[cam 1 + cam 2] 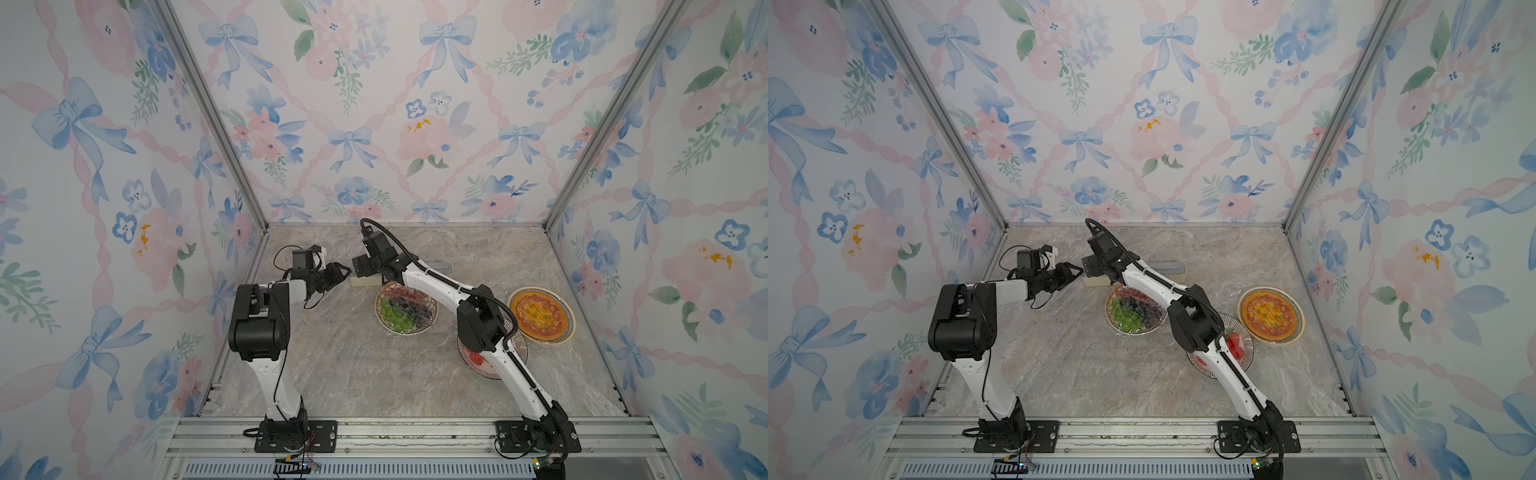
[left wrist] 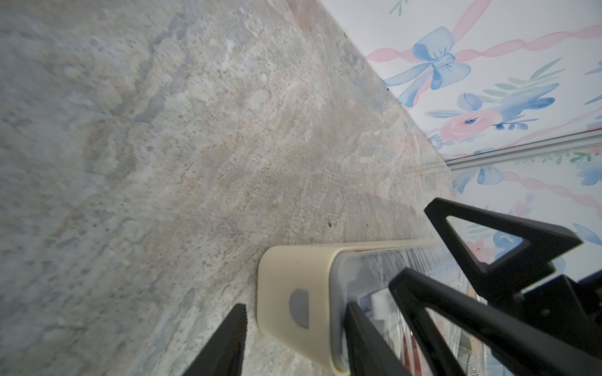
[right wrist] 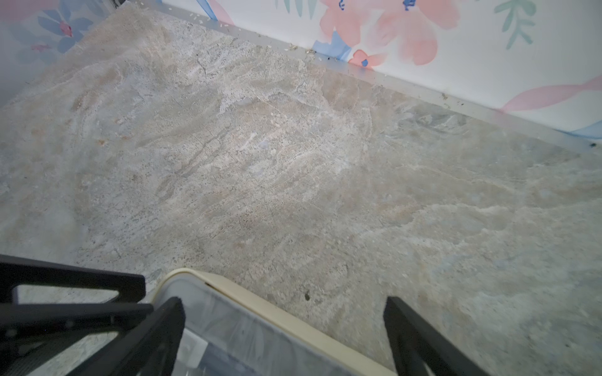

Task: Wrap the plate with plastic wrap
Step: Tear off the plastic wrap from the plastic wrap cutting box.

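Left gripper point(image 2: 296, 306) sits at the 9 o'clock end of the cream box point(image 1: 362, 282), jaws half parted with one finger on each side of that end. I cannot tell whether they pinch it or only bracket it. My right gripper point(image 3: 283, 299) hangs over the same end with its jaws spread wide. One finger point(image 3: 163, 325) lies over the translucent top, and the other stands apart over bare table point(image 1: 353, 365). Plastic wrap point(image 2: 407, 260) shows as crinkled clear film under that top. I see the box toward 12 o'clock on the table, with the plate of green and dark fruit point(image 1: 378, 312) just at its 6 o'clock. From that plate, a pizza plate point(image 1: 569, 324) lies at 3 o'clock and a glass plate with red pieces point(image 1: 1246, 357) at 4 o'clock, partly under my right arm.
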{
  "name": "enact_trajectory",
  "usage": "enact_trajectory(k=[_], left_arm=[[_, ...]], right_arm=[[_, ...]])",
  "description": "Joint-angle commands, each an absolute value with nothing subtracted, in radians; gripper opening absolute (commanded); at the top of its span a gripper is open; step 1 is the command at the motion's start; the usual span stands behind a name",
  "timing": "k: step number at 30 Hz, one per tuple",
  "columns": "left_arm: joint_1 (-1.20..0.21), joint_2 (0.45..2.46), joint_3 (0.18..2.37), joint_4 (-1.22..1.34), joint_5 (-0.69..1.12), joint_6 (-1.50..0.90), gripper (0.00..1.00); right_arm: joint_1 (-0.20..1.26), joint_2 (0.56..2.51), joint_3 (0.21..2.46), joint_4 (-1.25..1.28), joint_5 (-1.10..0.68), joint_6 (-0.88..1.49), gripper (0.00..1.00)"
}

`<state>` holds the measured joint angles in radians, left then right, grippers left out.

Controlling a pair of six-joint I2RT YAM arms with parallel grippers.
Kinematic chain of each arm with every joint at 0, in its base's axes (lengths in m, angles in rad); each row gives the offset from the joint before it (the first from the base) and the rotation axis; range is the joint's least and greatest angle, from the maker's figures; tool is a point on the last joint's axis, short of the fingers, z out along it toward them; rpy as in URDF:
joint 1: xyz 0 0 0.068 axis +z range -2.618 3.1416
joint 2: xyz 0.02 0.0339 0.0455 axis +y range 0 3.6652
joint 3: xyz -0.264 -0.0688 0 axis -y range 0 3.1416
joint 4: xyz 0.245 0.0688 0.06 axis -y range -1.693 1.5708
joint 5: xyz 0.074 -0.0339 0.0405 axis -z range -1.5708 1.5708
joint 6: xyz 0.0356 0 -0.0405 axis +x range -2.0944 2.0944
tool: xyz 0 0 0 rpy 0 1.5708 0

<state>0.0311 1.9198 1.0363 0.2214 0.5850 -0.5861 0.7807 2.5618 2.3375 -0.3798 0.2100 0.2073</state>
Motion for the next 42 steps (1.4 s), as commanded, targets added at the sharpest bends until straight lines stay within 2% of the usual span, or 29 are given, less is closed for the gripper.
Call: enact_trajectory(k=[1, 19, 32, 42], left_arm=[[0.029, 1.948, 1.034, 0.204, 0.556, -0.565, 0.51], [0.031, 1.946, 1.035, 0.199, 0.549, -0.563, 0.52], [0.030, 1.949, 1.037, 0.195, 0.544, -0.560, 0.52], [0.032, 1.957, 1.040, 0.183, 0.525, -0.555, 0.51]], right_arm=[[0.787, 2.596, 2.373, -0.411, 0.207, 0.204, 0.97], [0.800, 2.599, 2.377, -0.391, 0.135, 0.192, 0.97], [0.793, 2.595, 2.368, -0.460, 0.200, 0.174, 0.97], [0.740, 2.455, 2.137, -0.373, 0.229, 0.178, 0.97]])
